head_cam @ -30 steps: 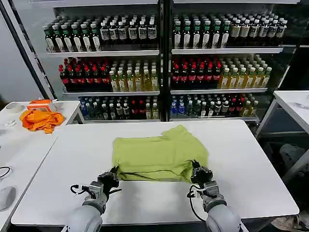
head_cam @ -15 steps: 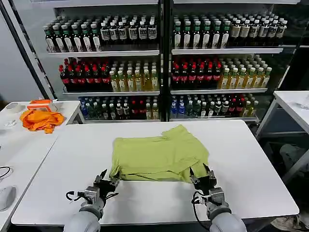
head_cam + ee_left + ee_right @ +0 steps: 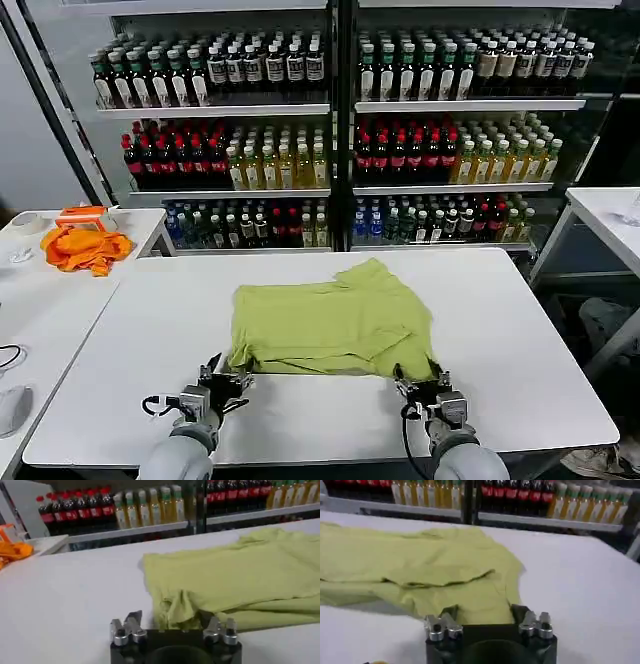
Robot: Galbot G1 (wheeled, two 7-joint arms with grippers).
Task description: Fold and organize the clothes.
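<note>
Head view shows you the folded lime-green soft fabric shirt (image 3: 330,325) lying mid white worktop (image 3: 520,330). Your left pincer (image 3: 226,383) and right pincer (image 3: 421,382) sit at its near corners, both spread wide, gripping nothing.

The right gripper (image 3: 491,623) is seen low over the white table (image 3: 580,585) with its jaws spread, just short of the near edge of the folded lime shirt (image 3: 415,565). The shirt is laid flat, one layer folded over another. Shelves of bottles (image 3: 485,492) are lined up behind the table's far edge.
</note>
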